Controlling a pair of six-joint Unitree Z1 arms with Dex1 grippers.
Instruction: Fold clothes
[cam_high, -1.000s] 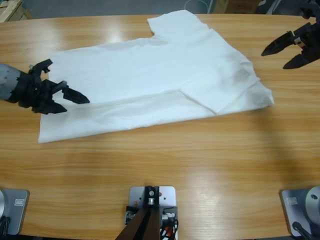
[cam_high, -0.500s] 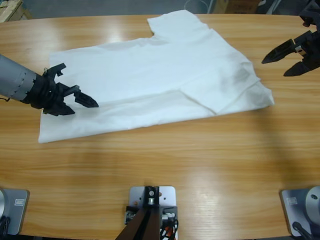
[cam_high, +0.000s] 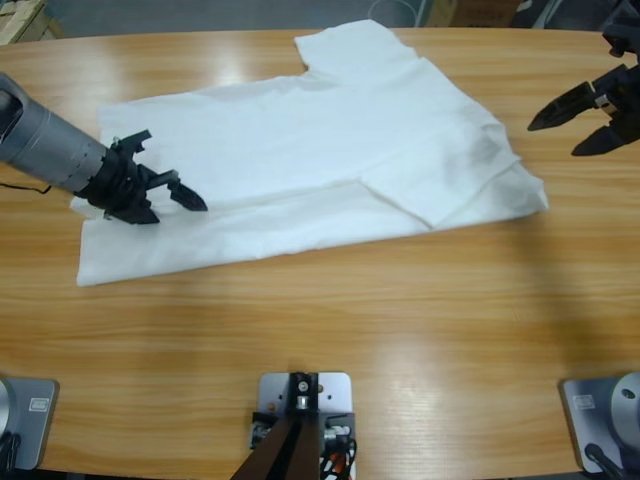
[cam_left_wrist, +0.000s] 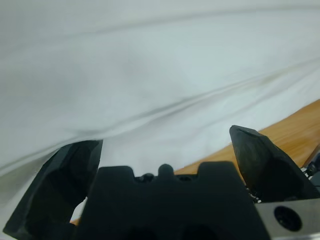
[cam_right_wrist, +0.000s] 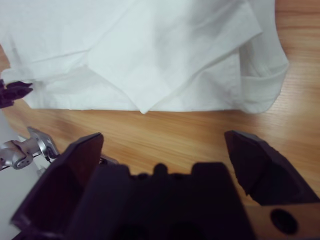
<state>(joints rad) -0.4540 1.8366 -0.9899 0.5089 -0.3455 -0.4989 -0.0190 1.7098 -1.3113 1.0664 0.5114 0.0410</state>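
T-shirt (cam_high: 300, 160) on table (cam_high: 400, 320), chest print unreadable

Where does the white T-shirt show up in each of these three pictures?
High view: the T-shirt lies spread across the upper middle of the table.
Left wrist view: the cloth fills nearly the whole picture, above the open left tool.
Right wrist view: it spans the top, above bare wood.
Shared landmark: the folded-over sleeve point, seen again in the right wrist view.

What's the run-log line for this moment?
left gripper: open, over T-shirt hem end | right gripper: open, off shirt | shirt: partly folded, flat on table
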